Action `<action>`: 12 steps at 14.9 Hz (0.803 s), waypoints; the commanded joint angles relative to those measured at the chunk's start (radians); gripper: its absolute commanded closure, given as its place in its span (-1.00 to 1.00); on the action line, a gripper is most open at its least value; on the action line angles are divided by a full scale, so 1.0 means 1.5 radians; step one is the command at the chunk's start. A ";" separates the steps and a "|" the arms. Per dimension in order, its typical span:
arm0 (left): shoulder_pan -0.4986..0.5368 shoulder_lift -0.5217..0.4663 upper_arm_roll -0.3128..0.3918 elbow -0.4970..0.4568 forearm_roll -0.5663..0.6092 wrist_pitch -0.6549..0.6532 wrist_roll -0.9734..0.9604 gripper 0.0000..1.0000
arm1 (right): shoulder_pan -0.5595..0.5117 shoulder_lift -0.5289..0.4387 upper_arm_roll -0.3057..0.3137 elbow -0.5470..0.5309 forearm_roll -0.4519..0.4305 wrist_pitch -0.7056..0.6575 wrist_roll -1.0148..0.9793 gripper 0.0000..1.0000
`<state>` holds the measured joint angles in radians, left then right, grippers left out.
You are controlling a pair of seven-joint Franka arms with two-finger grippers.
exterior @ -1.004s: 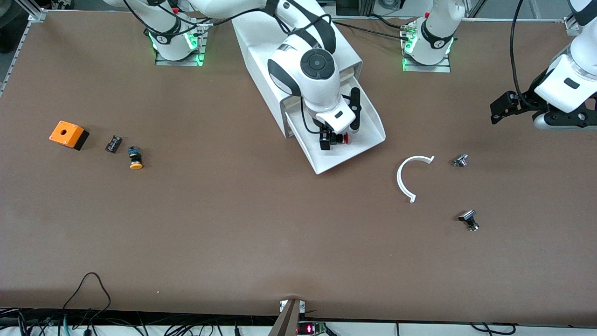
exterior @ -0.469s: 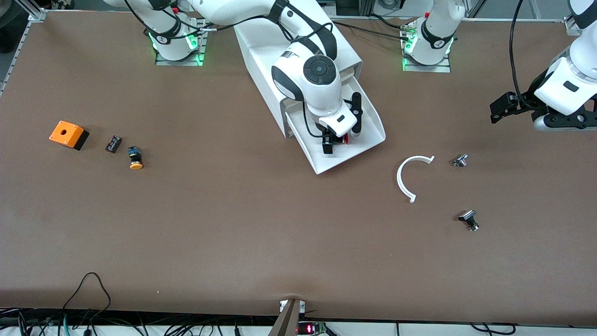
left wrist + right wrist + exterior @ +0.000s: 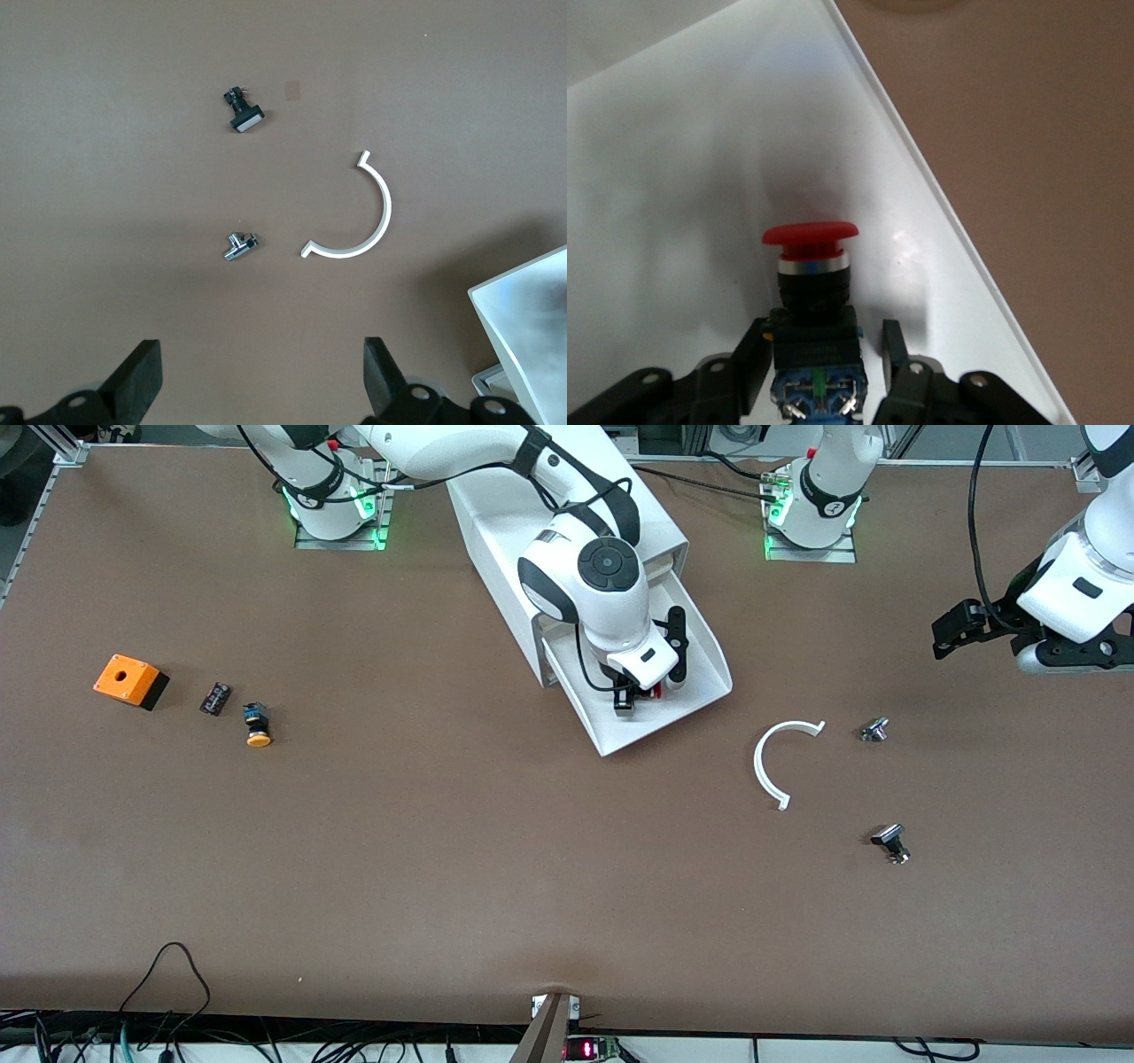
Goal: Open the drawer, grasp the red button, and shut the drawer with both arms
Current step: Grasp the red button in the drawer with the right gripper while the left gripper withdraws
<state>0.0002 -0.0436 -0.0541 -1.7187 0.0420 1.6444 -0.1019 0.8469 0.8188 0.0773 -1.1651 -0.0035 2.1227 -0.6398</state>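
The drawer (image 3: 704, 666) stands pulled out of the white cabinet (image 3: 496, 522), toward the front camera. The button (image 3: 656, 690) lies in it on its side, red cap and black-and-blue body, mostly hidden under the right wrist. In the right wrist view the button (image 3: 811, 283) lies on the drawer floor (image 3: 673, 177). My right gripper (image 3: 631, 696) is down in the drawer, open, its fingers (image 3: 749, 359) on either side of the button's body; one touches it, the other stands a little off. My left gripper (image 3: 952, 633) is open and empty, waiting above the left arm's end of the table (image 3: 261, 390).
A white curved piece (image 3: 810, 728), a small metal part (image 3: 874, 730) and a black part (image 3: 890, 841) lie toward the left arm's end. An orange box with a hole (image 3: 130, 679), a small black part (image 3: 215, 698) and an orange-capped button (image 3: 257, 724) lie toward the right arm's end.
My right gripper has come down further over the button in the drawer, so the red cap is now nearly covered. The left arm has barely moved.
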 commanded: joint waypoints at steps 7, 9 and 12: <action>-0.001 0.002 0.002 0.016 0.008 -0.017 -0.006 -1.00 | 0.011 -0.028 -0.011 0.010 -0.027 -0.004 0.002 0.52; -0.001 0.001 0.001 0.017 0.008 -0.016 -0.005 -1.00 | 0.011 -0.054 -0.019 0.004 -0.030 -0.005 0.002 0.52; -0.002 0.001 -0.004 0.018 0.009 -0.013 0.007 -1.00 | 0.007 -0.096 -0.037 -0.028 -0.025 -0.004 0.034 0.52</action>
<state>-0.0005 -0.0436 -0.0530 -1.7172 0.0420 1.6435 -0.1024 0.8533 0.7385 0.0475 -1.1502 -0.0331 2.1250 -0.6298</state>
